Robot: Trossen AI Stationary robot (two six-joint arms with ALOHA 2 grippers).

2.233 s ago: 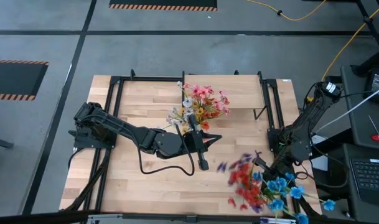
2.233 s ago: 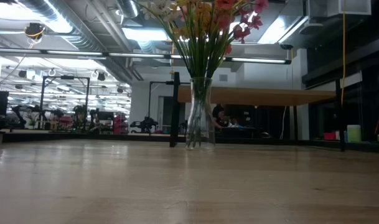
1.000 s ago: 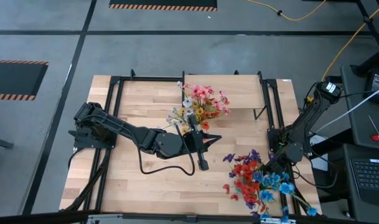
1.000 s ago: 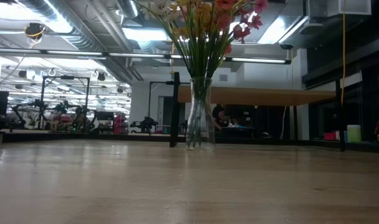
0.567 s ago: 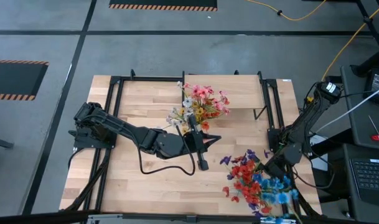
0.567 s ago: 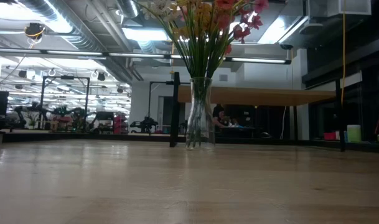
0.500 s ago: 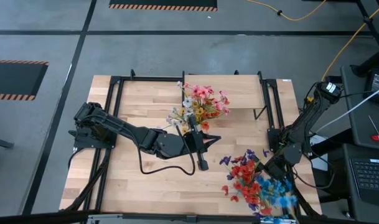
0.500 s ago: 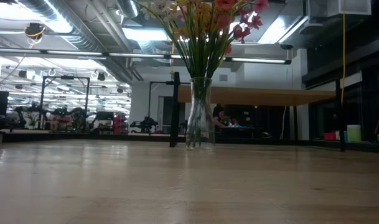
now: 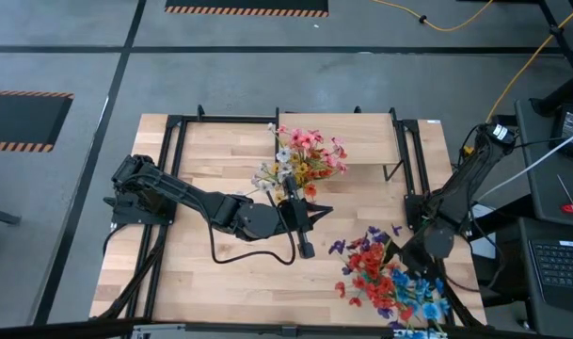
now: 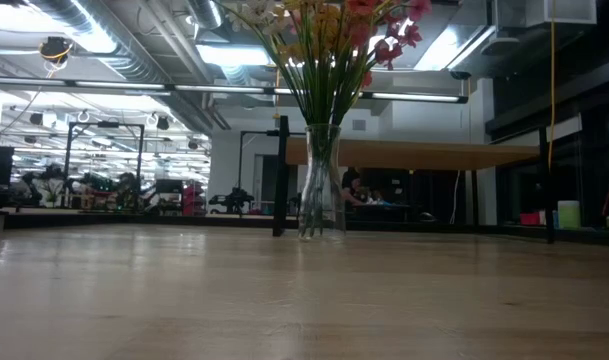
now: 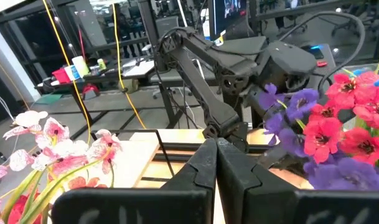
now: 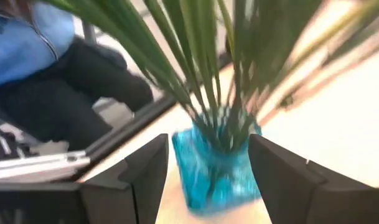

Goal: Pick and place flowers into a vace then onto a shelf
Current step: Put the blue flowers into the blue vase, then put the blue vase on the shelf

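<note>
The bunch of red, purple and blue artificial flowers with green stems point(image 9: 385, 278) stands in a blue vase at the pale wood surface's point(image 9: 201, 273) near right corner, stems between the spread, released right gripper point(image 12: 208, 165). The left gripper point(image 11: 215, 163), clenched empty, waits mid-surface.

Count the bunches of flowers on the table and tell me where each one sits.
2. One bunch stands in the glass vase at the table's middle, by the shelf. The other bunch is at the near right corner, at the right gripper. Loose stems may be hidden.
</note>
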